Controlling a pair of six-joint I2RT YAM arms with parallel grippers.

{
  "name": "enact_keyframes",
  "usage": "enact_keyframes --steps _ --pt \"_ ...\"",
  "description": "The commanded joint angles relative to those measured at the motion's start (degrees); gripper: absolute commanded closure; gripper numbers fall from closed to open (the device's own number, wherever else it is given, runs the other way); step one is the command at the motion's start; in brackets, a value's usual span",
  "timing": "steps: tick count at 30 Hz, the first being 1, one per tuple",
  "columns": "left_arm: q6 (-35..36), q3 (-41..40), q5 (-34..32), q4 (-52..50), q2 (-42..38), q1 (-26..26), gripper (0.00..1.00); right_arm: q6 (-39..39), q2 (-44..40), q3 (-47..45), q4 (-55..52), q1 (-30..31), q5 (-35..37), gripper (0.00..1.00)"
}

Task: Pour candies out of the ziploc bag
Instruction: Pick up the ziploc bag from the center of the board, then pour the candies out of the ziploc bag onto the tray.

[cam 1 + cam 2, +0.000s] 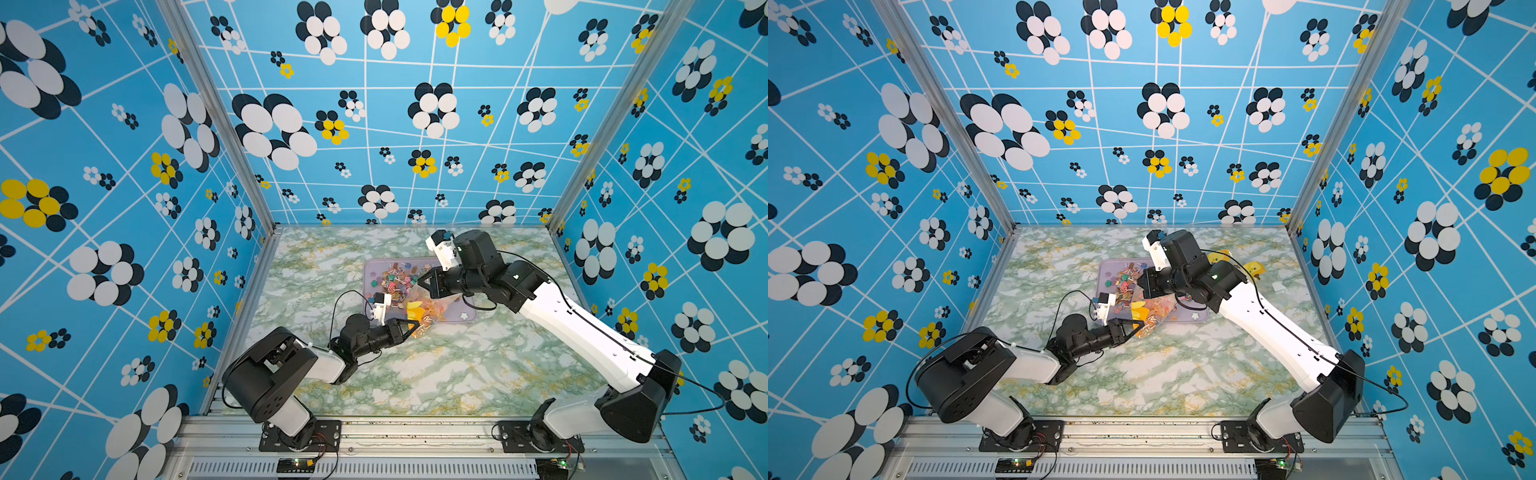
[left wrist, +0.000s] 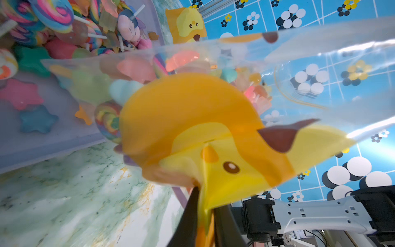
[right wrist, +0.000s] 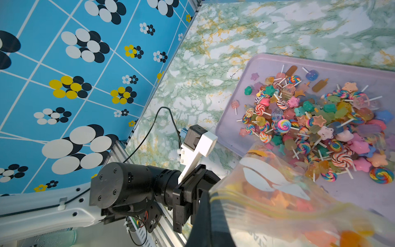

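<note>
Over the near side of the tray (image 1: 370, 266), the left gripper (image 1: 413, 326) and right gripper (image 1: 424, 281) both pinch the bag (image 1: 415, 309), mid-pour: most candies (image 1: 392, 278) lie heaped on the tray, some sit inside, so tipping it steeper seems next.

Colours in front of me

The candies (image 3: 310, 128) are pink, orange, green, blue and brown, some with rainbow swirls on pale sticks; the tray (image 3: 267, 64) is pale lilac. The ziploc bag (image 2: 192, 128) is clear with a yellow-and-orange duck print. My left end effector (image 1: 415, 325) is black. The counter (image 1: 415, 374) is white-and-green marble veined with ochre; the walls (image 1: 374, 104) are sky blue, lined white, dotted with black, white and yellow flowers.
</note>
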Motion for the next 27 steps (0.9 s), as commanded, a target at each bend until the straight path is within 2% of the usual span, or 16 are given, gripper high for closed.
enact_keyframes --steps 1,7,16,27 --pt "5.3 2.7 -2.3 -5.0 -4.9 0.9 0.87 -2.1 1.1 2.2 3.6 0.5 0.9 1.00" --pt "11.9 6.2 -5.5 -18.0 -10.9 1.9 0.90 -4.7 6.3 6.9 1.7 0.3 1.2 1.00" --pt "13.5 7.8 -4.9 -21.3 -11.5 6.3 0.94 -5.5 10.9 11.3 1.6 -0.4 1.5 1.00" --pt "20.7 11.3 -8.3 -34.5 -16.4 8.8 0.96 -5.0 15.6 12.1 3.5 -3.5 -1.1 1.00"
